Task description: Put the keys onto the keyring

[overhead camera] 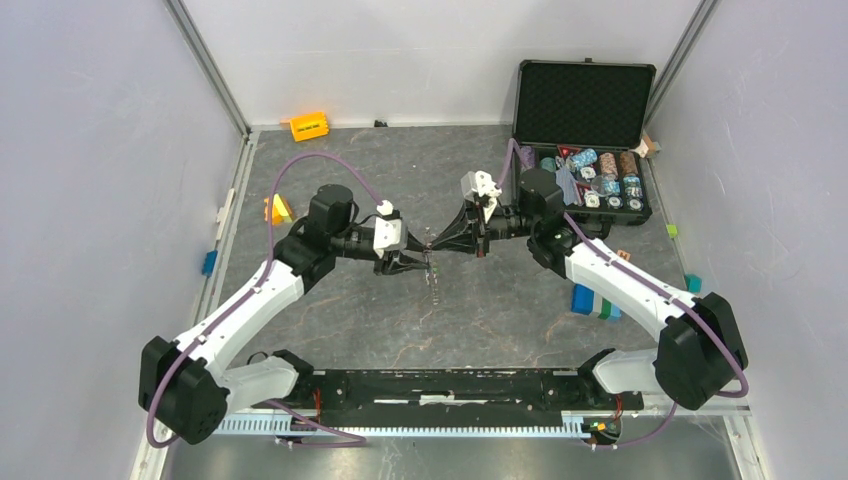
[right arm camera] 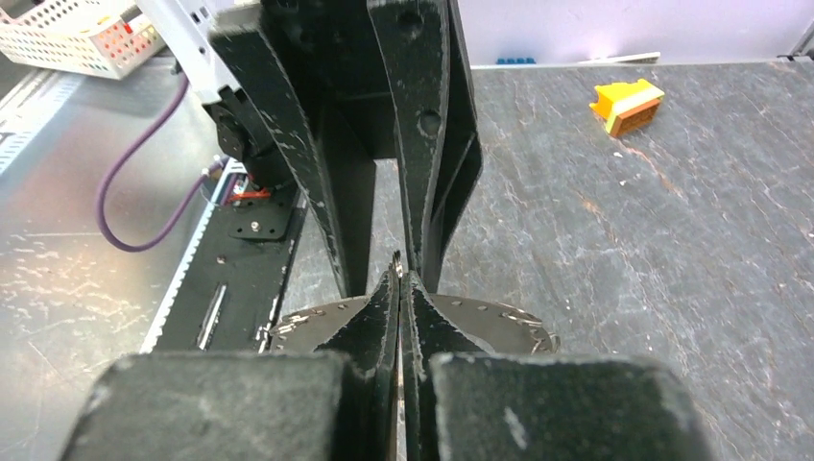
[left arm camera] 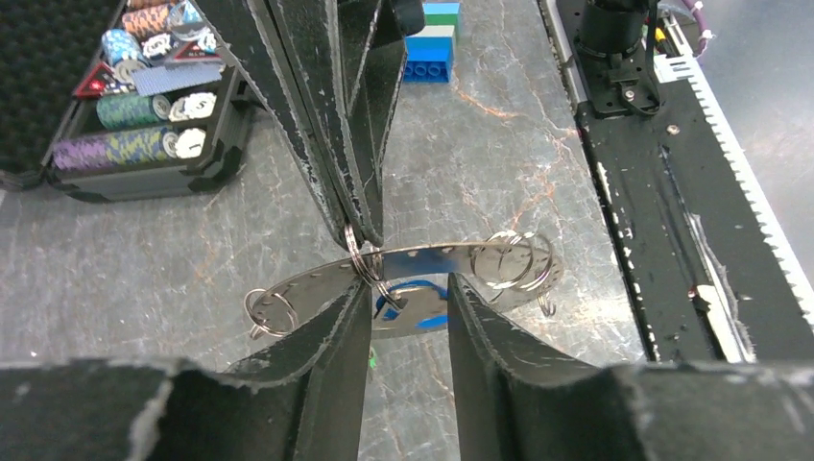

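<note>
The table [overhead camera: 480, 320] is a dark, slate-like slab with rusty veins. On it sit an open black case [overhead camera: 583, 100] at the far right, an orange block [overhead camera: 309, 126] at the back edge, a yellow piece [overhead camera: 278, 209], perhaps a wedge, on the left, and blue and green bricks [overhead camera: 595, 302] on the right.

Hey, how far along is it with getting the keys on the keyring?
Nothing clearly finished. In hand: the right gripper is shut on the keyring, and the left gripper stands open around the blue key, which sits at a small split ring; whether it is threaded, I cannot tell. To do: the green key, only a green speck below, seemingly not on.
</note>
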{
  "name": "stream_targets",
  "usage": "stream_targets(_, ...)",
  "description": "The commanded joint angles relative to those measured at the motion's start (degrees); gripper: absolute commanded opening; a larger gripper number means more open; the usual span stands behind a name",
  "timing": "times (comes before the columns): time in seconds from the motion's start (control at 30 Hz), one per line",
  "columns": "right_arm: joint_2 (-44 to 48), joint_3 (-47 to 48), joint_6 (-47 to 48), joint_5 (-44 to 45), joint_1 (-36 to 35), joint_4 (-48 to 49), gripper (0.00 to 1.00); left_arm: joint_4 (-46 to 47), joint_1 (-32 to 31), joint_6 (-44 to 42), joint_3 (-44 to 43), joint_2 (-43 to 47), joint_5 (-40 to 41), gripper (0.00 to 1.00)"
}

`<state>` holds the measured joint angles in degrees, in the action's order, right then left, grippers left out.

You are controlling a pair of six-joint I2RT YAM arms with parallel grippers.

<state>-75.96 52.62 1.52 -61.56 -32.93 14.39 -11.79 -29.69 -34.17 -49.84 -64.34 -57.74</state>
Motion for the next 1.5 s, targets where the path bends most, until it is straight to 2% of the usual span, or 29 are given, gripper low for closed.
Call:
stream_targets(0.0, 1.5, 0.8, -5.6, -2.1, 0.4, 8.2, 0.0, 5.4, 0.1, -2.8, 0.8, -0.9, -3.2, 0.36)
stream_targets(0.17, 1.3, 0.2, -8.1, -2.4, 0.9, 11.1, 0.0, 5.5, 0.2, -2.7, 1.1, -1.6, -3.2, 0.17)
stream_targets(0.27, 1.3, -0.3, -8.3, -2.0, 0.9, 11.6, 0.0, 7.2, 0.1, -1.7, 2.0, -1.3, -2.8, 0.14)
stream_targets(0.37, 1.3, -1.4, -9.5, -1.5, 0.9, 13.6, 0.0, 12.4, 0.0, 3.7, 3.4, -1.3, -1.8, 0.14)
stream_targets(0.47, 1.1, -2.7, -11.1, -1.0, 0.9, 16.5, 0.0, 18.4, -0.2, 9.8, 4.4, -1.4, -0.5, 0.2)
stream_targets(0.57, 1.1, -4.2, -13.1, -0.3, 0.9, 19.7, 0.0, 20.7, -1.0, 12.9, 4.3, -2.0, 0.9, 0.24)
stream_targets(0.73, 0.8, -7.6, -18.5, 0.3, 0.9, 28.2, 0.0, 20.8, -3.3, 13.0, 4.1, -3.5, 4.3, 0.28)
stream_targets(0.9, 0.9, -8.6, -18.6, 0.5, 1.1, 28.9, 0.0, 20.3, -3.7, 13.6, 3.7, -3.2, 6.0, 0.37)
stream_targets(1.0, 1.7, -8.3, -16.7, 0.7, 1.6, 26.6, 0.0, 13.2, -3.6, 8.4, 2.4, -1.4, 6.8, 0.47)
stream_targets(1.2, 2.8, -7.6, -11.5, 1.6, 1.9, 20.1, 0.0, -6.7, -3.6, -4.5, -3.0, 1.2, 8.7, 0.67)
stream_targets(1.33, 3.1, -7.6, -9.8, 1.3, 1.9, 18.5, 0.0, -12.4, -3.5, -7.0, -6.7, 2.2, 10.6, 0.69)
stream_targets(1.47, 3.2, -7.7, -9.5, 0.6, 1.9, 18.4, 0.0, -13.1, -3.4, -5.6, -9.8, 0.9, 9.1, 0.64)
